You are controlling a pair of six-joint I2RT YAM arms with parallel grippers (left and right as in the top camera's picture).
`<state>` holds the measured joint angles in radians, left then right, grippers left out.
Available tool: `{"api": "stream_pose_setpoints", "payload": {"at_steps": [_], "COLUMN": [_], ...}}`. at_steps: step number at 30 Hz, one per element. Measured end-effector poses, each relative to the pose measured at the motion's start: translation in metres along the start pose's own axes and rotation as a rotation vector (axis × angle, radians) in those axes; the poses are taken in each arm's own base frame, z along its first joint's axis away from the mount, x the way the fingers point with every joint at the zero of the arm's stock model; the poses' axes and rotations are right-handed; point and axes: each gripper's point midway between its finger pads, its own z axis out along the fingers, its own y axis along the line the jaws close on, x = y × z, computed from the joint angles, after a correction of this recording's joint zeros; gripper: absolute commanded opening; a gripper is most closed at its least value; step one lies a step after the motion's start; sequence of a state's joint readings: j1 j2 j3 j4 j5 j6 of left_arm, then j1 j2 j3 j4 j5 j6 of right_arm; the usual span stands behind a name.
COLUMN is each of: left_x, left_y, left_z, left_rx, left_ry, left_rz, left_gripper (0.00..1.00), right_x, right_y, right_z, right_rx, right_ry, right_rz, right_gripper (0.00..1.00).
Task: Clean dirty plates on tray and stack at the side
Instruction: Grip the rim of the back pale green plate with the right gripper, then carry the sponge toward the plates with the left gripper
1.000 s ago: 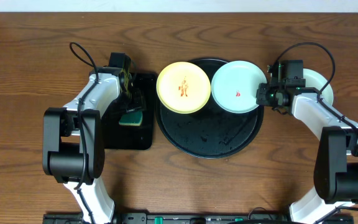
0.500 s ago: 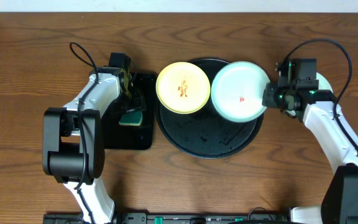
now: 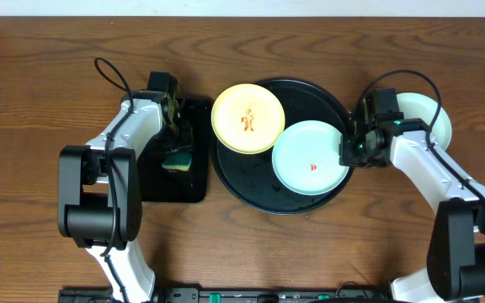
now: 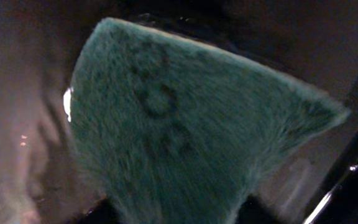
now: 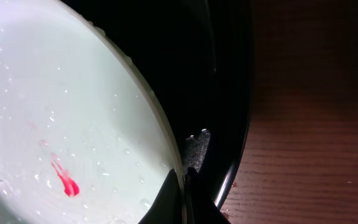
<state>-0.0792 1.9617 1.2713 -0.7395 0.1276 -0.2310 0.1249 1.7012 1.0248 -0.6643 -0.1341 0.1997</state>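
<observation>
Wet mint plate (image 3: pixel 310 157) pinched at its 3 o'clock rim by closed right gripper (image 3: pixel 347 151): slippage risked. Whether the left gripper (image 3: pixel 178 145) holds the sponge (image 4: pixel 185 124) cannot be told.

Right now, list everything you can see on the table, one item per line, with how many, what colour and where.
Round tray: one, glossy black, centre of the table.
Yellow plate: one, pale yellow with an orange smear, over the round tray's upper-left rim.
Smeared mint plate: one, mint with a red smear, on the round tray's right side.
Other mint plate: one, mint, on the table at far right, partly hidden by the right arm.
Rectangular tray: one, black, left of the round tray.
Sponge: one, green, on the rectangular tray.
Table: one, brown wood.
Left gripper: one, at the sponge; grip unclear.
Right gripper: one, shut on the smeared mint plate's right edge.
</observation>
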Motion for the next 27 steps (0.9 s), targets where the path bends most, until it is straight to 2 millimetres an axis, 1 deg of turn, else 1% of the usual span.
{"api": "stream_pose_setpoints", "payload": {"at_steps": [5, 6, 7, 8, 9, 11, 15, 17, 18, 19, 20, 21, 22, 27], "left_x": [0.000, 0.000, 0.000, 0.000, 0.000, 0.000, -0.001, -0.004, -0.006, -0.008, -0.009, -0.010, -0.010, -0.009], "left_y": [0.000, 0.000, 0.000, 0.000, 0.000, 0.000, 0.000, -0.001, -0.002, -0.002, -0.003, -0.002, -0.003, -0.002], "left_z": [0.000, 0.000, 0.000, 0.000, 0.000, 0.000, 0.000, 0.000, 0.000, 0.000, 0.000, 0.000, 0.000, 0.000], "left_rx": [0.000, 0.000, 0.000, 0.000, 0.000, -0.001, 0.002, 0.005, 0.008, 0.010, 0.011, 0.010, 0.011, 0.008], "left_ry": [0.001, 0.001, 0.001, 0.000, 0.001, 0.001, -0.005, -0.017, -0.025, -0.033, -0.038, -0.041, -0.042, -0.036], "left_rz": [0.003, 0.003, 0.005, 0.001, 0.004, 0.002, 0.000, 0.001, 0.001, -0.001, -0.004, 0.002, 0.002, 0.005], "left_gripper": [0.07, 0.22, 0.49, 0.71, 0.77, 0.81, 0.81, 0.79, 0.75, 0.62, 0.42, 0.19, 0.08, 0.07], "right_x": [0.000, 0.000, 0.000, 0.000, 0.000, -0.001, -0.001, -0.001, -0.001, -0.002, -0.002, -0.002, -0.002, -0.002], "right_y": [0.000, 0.000, 0.000, 0.000, 0.000, 0.000, 0.000, 0.000, 0.000, 0.000, 0.000, 0.000, 0.000, 0.000], "right_z": [0.001, 0.001, 0.001, 0.001, 0.001, 0.001, 0.001, 0.001, 0.001, 0.001, 0.001, 0.001, 0.001, 0.001], "right_rx": [0.000, 0.000, 0.000, 0.000, -0.001, -0.001, -0.001, -0.001, -0.001, -0.002, -0.002, -0.002, -0.002, -0.002], "right_ry": [0.000, 0.000, 0.000, 0.000, -0.001, -0.001, -0.004, -0.004, -0.005, -0.006, -0.008, -0.008, -0.009, -0.009], "right_rz": [0.001, 0.001, 0.001, 0.001, 0.001, 0.001, 0.001, 0.001, 0.000, 0.000, 0.000, 0.000, 0.000, 0.000], "right_gripper": [0.01, 0.01, 0.01, 0.01, 0.01, 0.01, 0.01, 0.01, 0.01, 0.01, 0.01, 0.01, 0.01, 0.01]}}
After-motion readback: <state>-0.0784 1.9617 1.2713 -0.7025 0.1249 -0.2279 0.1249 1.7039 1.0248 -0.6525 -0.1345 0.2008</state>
